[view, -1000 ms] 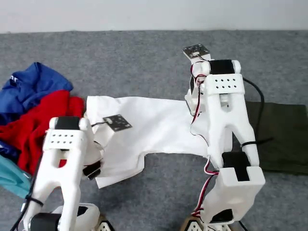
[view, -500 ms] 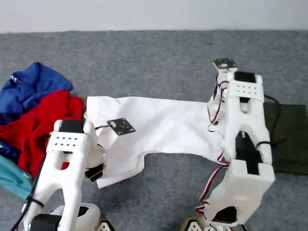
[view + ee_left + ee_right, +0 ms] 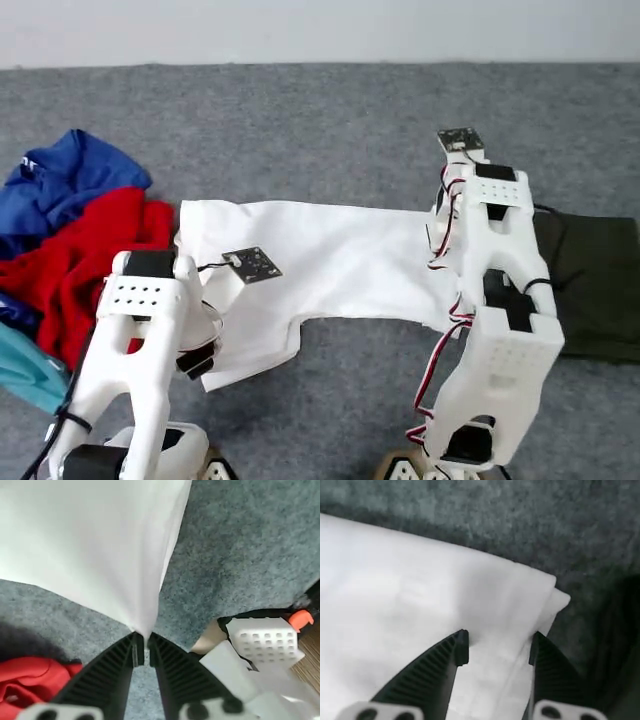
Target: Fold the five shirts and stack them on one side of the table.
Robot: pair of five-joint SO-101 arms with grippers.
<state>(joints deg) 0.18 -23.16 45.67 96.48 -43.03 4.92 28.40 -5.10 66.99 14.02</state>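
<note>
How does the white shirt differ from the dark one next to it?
The white shirt lies spread wide with an uneven outline; the dark shirt lies as a neat flat rectangle. The left tool pinches the white shirt's edge, while no tool holds the dark shirt. Both rest on the grey table.

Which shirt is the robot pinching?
The white shirt, spread out in the middle; the left gripper pinches its edge. The red shirt, blue shirt and dark green shirt lie aside.

Bright, even, diffuse light. The white shirt (image 3: 340, 265) glares almost featureless up close. Shadows on the counter (image 3: 300, 130) are faint and soft.
</note>
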